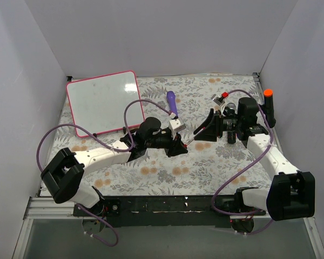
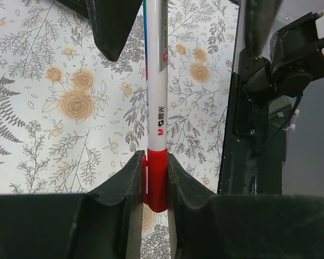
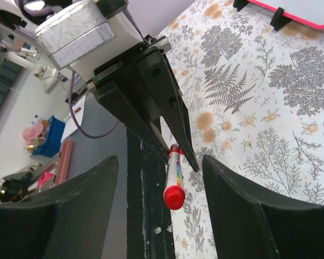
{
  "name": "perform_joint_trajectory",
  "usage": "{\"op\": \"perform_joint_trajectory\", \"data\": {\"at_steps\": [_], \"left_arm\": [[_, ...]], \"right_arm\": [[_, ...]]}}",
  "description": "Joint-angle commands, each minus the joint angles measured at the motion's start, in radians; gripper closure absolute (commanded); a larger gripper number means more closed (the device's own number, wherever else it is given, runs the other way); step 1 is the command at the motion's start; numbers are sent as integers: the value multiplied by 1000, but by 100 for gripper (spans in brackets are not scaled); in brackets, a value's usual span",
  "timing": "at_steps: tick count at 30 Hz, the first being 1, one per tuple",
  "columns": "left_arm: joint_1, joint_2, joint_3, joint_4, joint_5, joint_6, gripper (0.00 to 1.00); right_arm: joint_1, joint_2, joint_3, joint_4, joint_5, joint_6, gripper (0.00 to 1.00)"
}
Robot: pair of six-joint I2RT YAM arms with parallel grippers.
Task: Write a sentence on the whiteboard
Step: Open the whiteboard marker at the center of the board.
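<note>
1. Across the flower-printed cloth table [image 1: 205, 162], white walls close in on three sides, and the open room is the middle strip between the two arms
2. Far left, the small white rectangular whiteboard with a pink-red frame [image 1: 102, 102] sits on small black feet, close to the left wall; no sentence shows on it, so by my reading the writing is not begun
3. The left gripper [image 2: 155, 167] is clenched on the red end section of a slim white-barrelled plastic marker [image 2: 156, 81], with the barrel jutting forward
4. The right gripper [image 3: 159, 178] has its jaws released; they stand apart on either side of the marker's other red end without touching it
5. A short purple pen-like stick [image 1: 172, 101] lies on the cloth between the whiteboard and the grippers
6. Risks:
   - the right fingers are so close that they could knock the marker askew when they back off
   - the marker is held by one end only, so the long barrel may pivot under writing pressure
   - the whiteboard could slide toward the wall
   - the left arm's swing to the whiteboard may clip the purple stick
</note>
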Motion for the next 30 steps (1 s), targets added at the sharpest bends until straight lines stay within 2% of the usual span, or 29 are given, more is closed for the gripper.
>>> {"op": "perform_joint_trajectory", "data": {"at_steps": [1, 7, 10, 13, 22, 25, 26, 30], "left_arm": [[1, -43, 63, -139, -4, 110, 100], [1, -41, 80, -164, 13, 105, 100], [1, -38, 81, -147, 14, 93, 100], [1, -30, 86, -147, 14, 88, 100], [1, -24, 88, -131, 16, 84, 100], [1, -21, 88, -124, 16, 84, 100], [1, -20, 89, -122, 17, 84, 100], [1, -30, 75, -116, 14, 85, 100]], "right_arm": [[7, -26, 80, -282, -59, -324, 26], [22, -23, 75, -285, -50, -345, 26], [39, -18, 68, -285, -36, -346, 29], [58, -10, 70, -281, -29, -345, 37], [87, 16, 76, -258, -25, -320, 64], [93, 23, 79, -255, -28, -319, 82], [91, 22, 78, -253, -28, -316, 98], [93, 25, 81, -236, -52, -299, 99]]}}
